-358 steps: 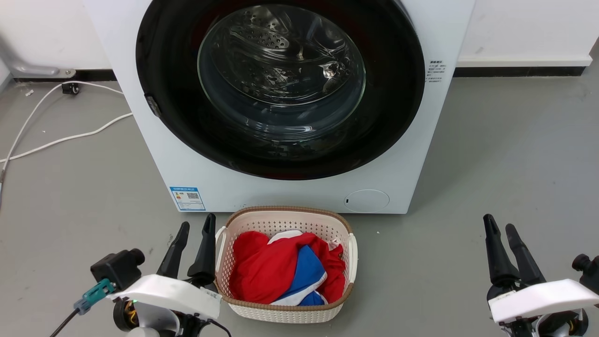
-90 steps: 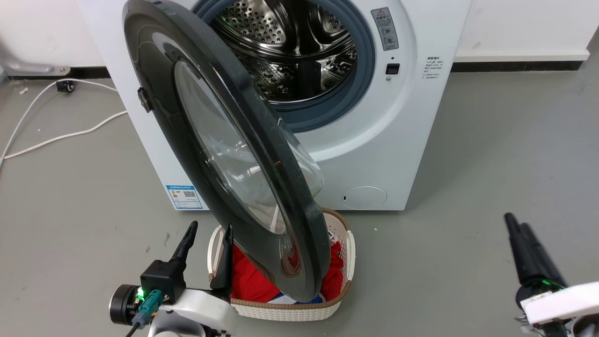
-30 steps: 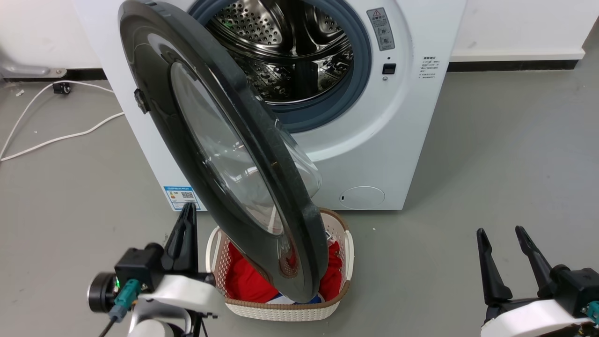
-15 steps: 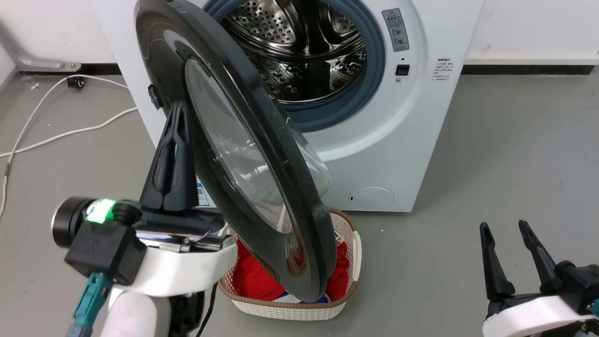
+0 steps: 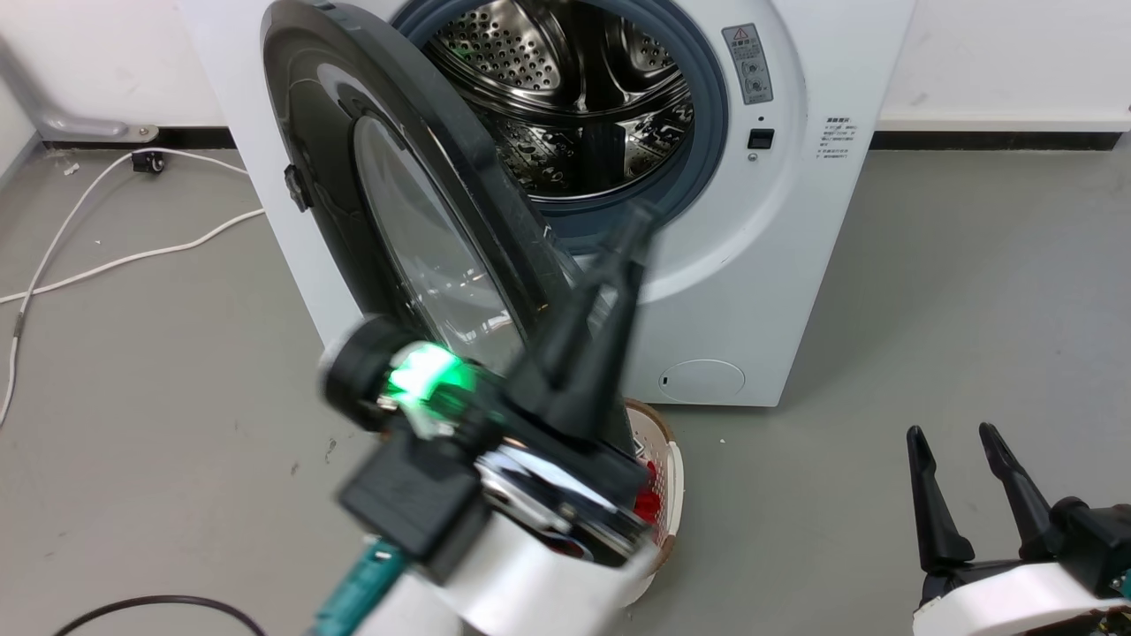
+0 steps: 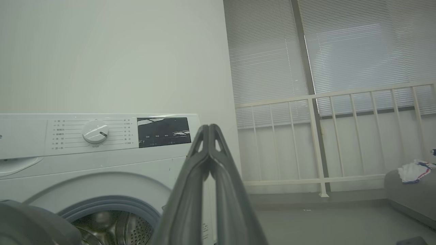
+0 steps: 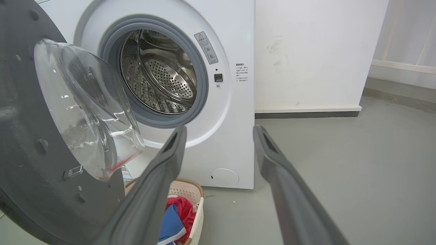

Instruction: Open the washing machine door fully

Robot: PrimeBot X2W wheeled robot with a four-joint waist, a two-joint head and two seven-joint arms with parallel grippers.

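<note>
The washing machine door, a glossy black disc with a clear glass bowl, stands partly open, hinged on the left of the white machine. Behind it the steel drum is exposed. My left gripper is raised close to the head camera, fingers shut on nothing. It crosses in front of the door's free edge, and contact cannot be told. In the left wrist view the left gripper points at the machine's upper right corner. My right gripper rests open low on the right, and the right gripper faces the machine's front.
A white basket with red and blue clothes sits on the floor under the door, mostly hidden by my left arm in the head view. White cables run over the grey floor on the left. A railing and blinds stand right of the machine.
My left arm has risen and swung right, from the door's outer left side to across its free edge. The door stands at about the same angle. The right gripper has stayed put.
</note>
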